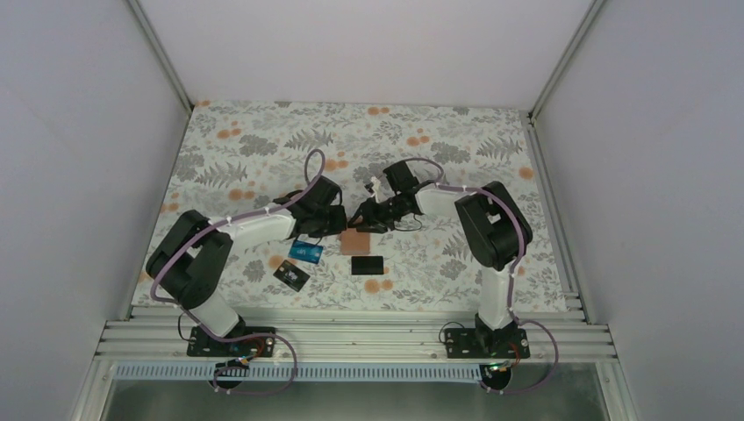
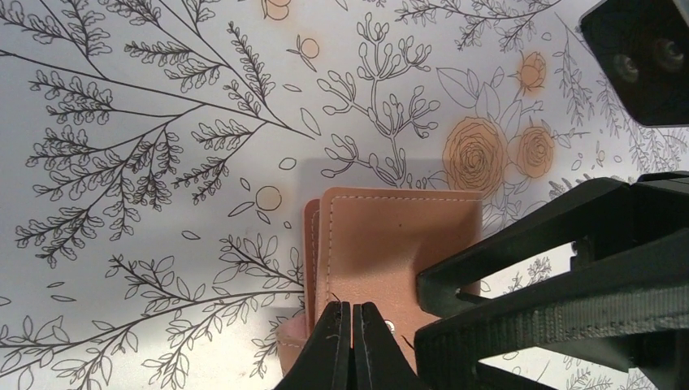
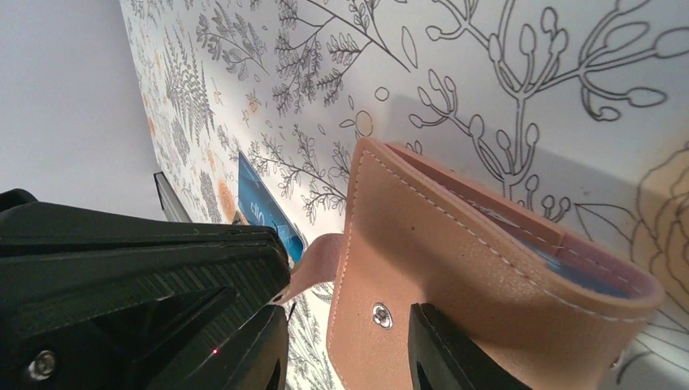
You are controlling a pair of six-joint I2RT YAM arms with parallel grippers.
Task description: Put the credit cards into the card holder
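The tan card holder lies on the floral cloth between both grippers. In the left wrist view the card holder lies flat, its strap curling under my left gripper, whose jaws are pressed together on it. My right gripper is open, its fingers either side of the stud, one fingertip on the leather. A blue edge shows inside a slot. A blue card, a black card and a marked black card lie on the cloth.
The blue card lies just beyond the holder in the right wrist view. White walls and metal rails bound the cloth. The right gripper fills the lower right of the left wrist view.
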